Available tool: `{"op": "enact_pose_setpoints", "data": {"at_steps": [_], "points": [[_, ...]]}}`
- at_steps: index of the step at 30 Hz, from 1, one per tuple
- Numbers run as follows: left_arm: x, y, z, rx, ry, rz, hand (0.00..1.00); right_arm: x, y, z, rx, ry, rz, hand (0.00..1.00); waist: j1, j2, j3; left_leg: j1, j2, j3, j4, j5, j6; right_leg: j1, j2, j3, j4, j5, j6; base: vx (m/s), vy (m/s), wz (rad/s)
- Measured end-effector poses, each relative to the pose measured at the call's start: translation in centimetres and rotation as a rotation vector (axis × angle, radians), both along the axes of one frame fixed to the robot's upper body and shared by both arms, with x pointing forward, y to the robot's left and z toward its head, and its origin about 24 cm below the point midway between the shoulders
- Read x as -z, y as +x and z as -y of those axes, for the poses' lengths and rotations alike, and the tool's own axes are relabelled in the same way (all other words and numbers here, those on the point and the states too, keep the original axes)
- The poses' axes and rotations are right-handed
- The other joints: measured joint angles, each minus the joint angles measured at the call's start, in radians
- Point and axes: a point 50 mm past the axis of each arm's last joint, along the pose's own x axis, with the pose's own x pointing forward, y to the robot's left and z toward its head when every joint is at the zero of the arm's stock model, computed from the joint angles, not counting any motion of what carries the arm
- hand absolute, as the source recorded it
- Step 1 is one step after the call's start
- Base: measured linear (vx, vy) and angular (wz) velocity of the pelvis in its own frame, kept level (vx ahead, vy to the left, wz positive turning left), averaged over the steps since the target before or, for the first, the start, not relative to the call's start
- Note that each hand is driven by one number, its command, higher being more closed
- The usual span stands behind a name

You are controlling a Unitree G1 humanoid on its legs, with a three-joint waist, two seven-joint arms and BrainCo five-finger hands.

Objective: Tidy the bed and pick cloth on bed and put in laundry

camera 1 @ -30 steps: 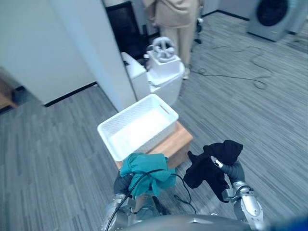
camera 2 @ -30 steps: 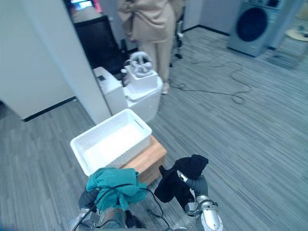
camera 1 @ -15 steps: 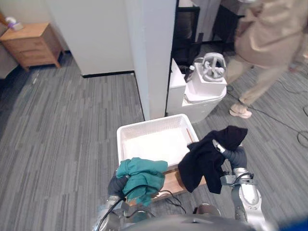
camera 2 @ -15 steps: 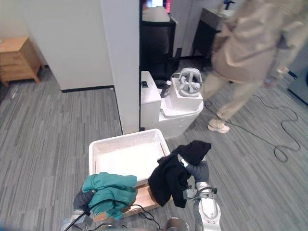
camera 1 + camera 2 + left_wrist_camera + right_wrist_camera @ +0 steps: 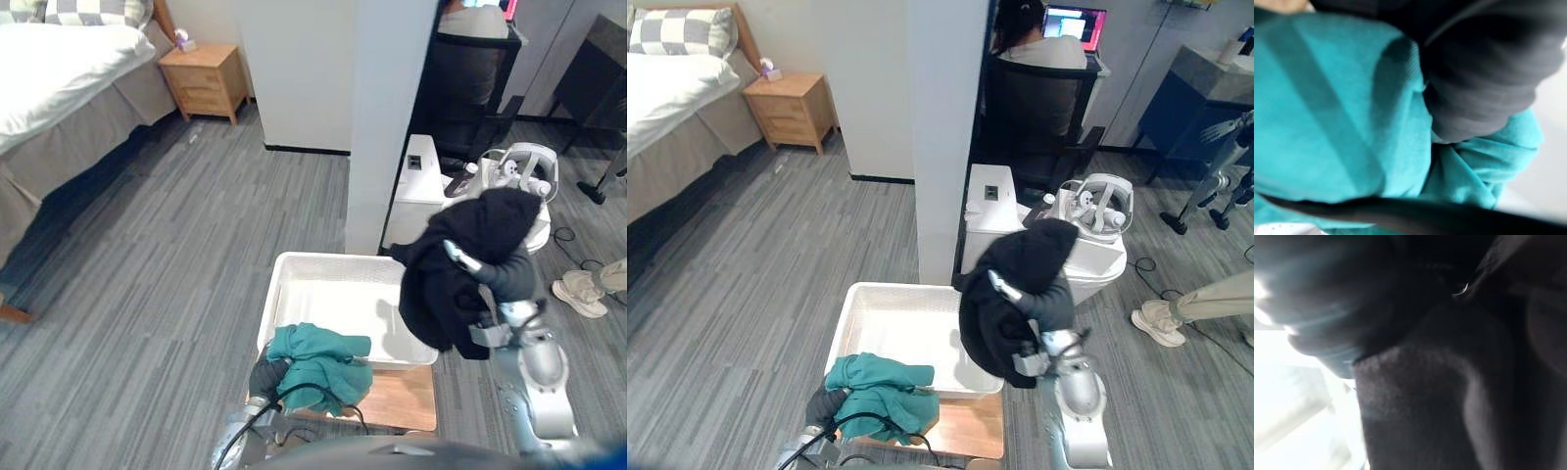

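A white laundry basket [image 5: 323, 294] sits on a low wooden stool [image 5: 404, 397] right in front of me. A teal cloth [image 5: 318, 360] is bunched in my left hand [image 5: 265, 377] and hangs over the basket's near rim; the left wrist view shows the teal cloth [image 5: 1327, 107] from very close. A black cloth [image 5: 456, 274] hangs from my raised right hand [image 5: 507, 277] above the basket's right rim, with one silver finger poking out of it. The black cloth [image 5: 1425, 396] also shows in the right wrist view. The basket's floor is bare.
A white pillar [image 5: 392, 127] rises just behind the basket, beside a white machine [image 5: 490, 191]. The bed [image 5: 49, 69] and a wooden nightstand [image 5: 204, 78] stand far left. A person [image 5: 1038, 44] sits at a desk behind; a shoe [image 5: 578, 292] shows at right.
The camera has swung round, so the bed and nightstand have come into view. My right hand has risen with the black cloth. Both cloths now hang at the basket's rims.
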Motion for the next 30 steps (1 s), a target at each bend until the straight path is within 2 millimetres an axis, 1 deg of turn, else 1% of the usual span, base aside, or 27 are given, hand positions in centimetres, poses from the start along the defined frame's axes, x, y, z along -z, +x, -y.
{"op": "enact_pose_setpoints", "data": {"at_steps": [1,2,3,4,5,6,8,10,12,15,17,18,19,20,21,22,23,25,26,27,29,30], "points": [[0.1,-0.1,0.1,-0.001,-0.004,-0.003,1.00,-0.4,0.4,-0.1,-0.006,-0.015,0.006,1.00,0.001,-0.006,-0.004,-0.007,-0.010,-0.009,0.000,-0.001,0.012,0.002,-0.009,-0.008,-0.003,0.001,0.002,-0.02,0.048,0.30],[0.1,-0.3,-0.1,-0.002,-0.001,-0.007,1.00,-0.9,0.9,-0.2,-0.014,-0.040,0.016,1.00,0.002,-0.018,-0.012,-0.012,-0.022,-0.021,-0.002,0.004,0.020,0.006,-0.021,-0.020,-0.005,0.001,0.005,-0.01,0.064,0.41],[0.1,-0.4,-0.1,0.003,0.000,-0.011,1.00,-1.5,1.4,-0.1,-0.023,-0.074,0.030,1.00,0.004,-0.013,-0.013,-0.013,-0.035,-0.031,-0.013,0.014,0.026,0.010,-0.034,-0.029,-0.007,0.001,0.007,0.02,0.082,0.48],[0.2,-0.6,0.0,0.011,-0.003,-0.013,1.00,-2.1,1.9,-0.1,-0.027,-0.101,0.041,1.00,0.006,-0.015,-0.026,-0.013,-0.052,-0.047,-0.033,0.033,0.027,0.017,-0.048,-0.035,-0.012,0.001,0.008,0.02,0.070,0.44],[0.2,-0.6,0.0,0.014,-0.004,-0.011,1.00,-2.3,2.0,-0.1,-0.027,-0.106,0.044,1.00,0.005,-0.013,-0.027,-0.013,-0.058,-0.054,-0.039,0.039,0.030,0.020,-0.054,-0.041,-0.013,0.000,0.008,0.05,0.073,0.57],[0.1,-0.4,0.1,0.019,-0.006,-0.006,1.00,-2.8,2.5,-0.2,-0.022,-0.107,0.045,1.00,0.001,-0.007,-0.030,-0.012,-0.072,-0.069,-0.056,0.060,0.032,0.028,-0.068,-0.050,-0.015,0.001,0.008,0.05,0.056,0.49],[0.1,-0.4,0.2,0.025,-0.006,-0.004,1.00,-3.0,3.0,-0.3,-0.020,-0.109,0.034,1.00,0.004,-0.001,-0.033,-0.011,-0.078,-0.070,-0.074,0.076,0.028,0.028,-0.073,-0.050,-0.015,0.001,0.007,0.04,0.045,0.34],[0.1,-0.4,0.2,0.032,-0.004,-0.001,1.00,-3.0,3.5,-0.4,-0.012,-0.113,0.016,1.00,0.014,0.002,-0.036,-0.006,-0.080,-0.070,-0.100,0.094,0.025,0.030,-0.075,-0.051,-0.015,0.002,0.007,0.01,0.014,0.22],[0.2,-0.5,0.3,0.047,-0.006,-0.015,1.00,-2.8,4.0,-0.6,-0.008,-0.124,0.000,1.00,0.016,0.003,-0.037,0.005,-0.079,-0.070,-0.127,0.111,0.022,0.032,-0.075,-0.054,-0.015,0.002,0.006,-0.01,-0.003,0.11],[0.3,-0.5,0.9,0.089,-0.019,-0.036,1.00,-1.2,5.0,-1.2,0.010,-0.161,-0.078,1.00,0.016,-0.001,-0.050,0.010,-0.078,-0.067,-0.158,0.122,0.023,0.032,-0.075,-0.057,-0.022,0.009,0.008,-0.05,-0.004,0.03],[0.4,-0.6,0.9,0.106,-0.018,-0.055,1.00,1.4,5.6,-1.7,0.011,-0.178,-0.197,1.00,0.017,-0.014,-0.065,0.006,-0.068,-0.010,-0.174,0.117,0.032,0.036,-0.076,-0.058,-0.051,0.016,0.013,-0.03,0.004,0.07],[0.5,-0.5,0.8,0.109,-0.015,-0.057,1.00,1.8,5.7,-1.8,0.018,-0.186,-0.214,1.00,0.016,-0.015,-0.066,0.004,-0.065,0.001,-0.176,0.120,0.033,0.036,-0.077,-0.060,-0.051,0.016,0.013,-0.02,0.003,0.13],[0.5,-0.5,0.6,0.121,-0.003,-0.064,1.00,3.3,5.9,-1.8,0.037,-0.195,-0.276,1.00,0.016,-0.020,-0.066,0.003,-0.063,0.012,-0.182,0.134,0.036,0.034,-0.077,-0.060,-0.052,0.019,0.013,-0.02,0.004,0.08],[0.5,-0.4,0.4,0.123,0.001,-0.065,1.00,3.8,6.0,-1.8,0.045,-0.200,-0.297,1.00,0.016,-0.021,-0.066,0.002,-0.064,0.012,-0.185,0.139,0.035,0.033,-0.077,-0.060,-0.052,0.019,0.012,-0.01,0.010,0.11],[0.3,-0.3,0.2,0.126,0.012,-0.061,1.00,4.9,6.1,-1.7,0.076,-0.203,-0.341,1.00,0.016,-0.024,-0.066,-0.008,-0.065,0.007,-0.188,0.149,0.027,0.026,-0.078,-0.060,-0.054,0.020,0.012,0.01,0.015,0.14],[-0.1,0.1,0.0,0.128,0.020,-0.038,1.00,5.8,6.2,-1.7,0.108,-0.193,-0.381,1.00,0.016,-0.022,-0.057,-0.018,-0.067,0.002,-0.188,0.156,0.024,0.022,-0.078,-0.060,-0.058,0.023,0.008,0.01,0.012,0.16],[-0.3,0.3,0.0,0.130,0.022,-0.028,1.00,6.1,6.2,-1.6,0.117,-0.192,-0.394,1.00,0.016,-0.021,-0.052,-0.021,-0.067,0.000,-0.188,0.156,0.024,0.021,-0.078,-0.060,-0.058,0.023,0.008,0.00,0.010,0.18],[-1.2,1.3,0.0,0.137,0.028,0.024,1.00,7.5,6.2,-1.3,0.157,-0.212,-0.443,1.00,0.017,-0.011,-0.044,-0.048,-0.072,-0.011,-0.189,0.168,0.020,0.001,-0.082,-0.059,-0.057,0.024,0.008,0.00,0.007,0.15],[-1.2,1.5,0.0,0.138,0.028,0.029,1.00,7.7,6.2,-1.4,0.158,-0.206,-0.450,1.00,0.018,-0.009,-0.043,-0.051,-0.072,-0.011,-0.189,0.172,0.020,-0.003,-0.082,-0.060,-0.058,0.024,0.008,0.02,0.002,0.09],[-1.4,1.8,0.0,0.142,0.031,0.040,1.00,8.3,6.2,-1.5,0.170,-0.201,-0.470,1.00,0.018,-0.004,-0.036,-0.057,-0.072,-0.012,-0.186,0.180,0.012,-0.006,-0.082,-0.063,-0.057,0.024,0.008,0.03,-0.008,0.16],[-1.7,2.5,-0.1,0.148,0.041,0.057,1.00,9.8,6.1,-2.0,0.177,-0.180,-0.535,1.00,0.010,-0.002,-0.024,-0.068,-0.072,0.002,-0.185,0.197,0.002,-0.007,-0.081,-0.077,-0.057,0.024,0.008,0.01,-0.010,0.23],[-1.8,2.7,-0.1,0.150,0.049,0.062,1.00,10.6,5.9,-2.2,0.181,-0.173,-0.567,1.00,0.010,-0.004,-0.017,-0.069,-0.071,0.025,-0.185,0.204,0.003,-0.008,-0.078,-0.079,-0.057,0.024,0.008,-0.02,-0.005,0.19]]}}
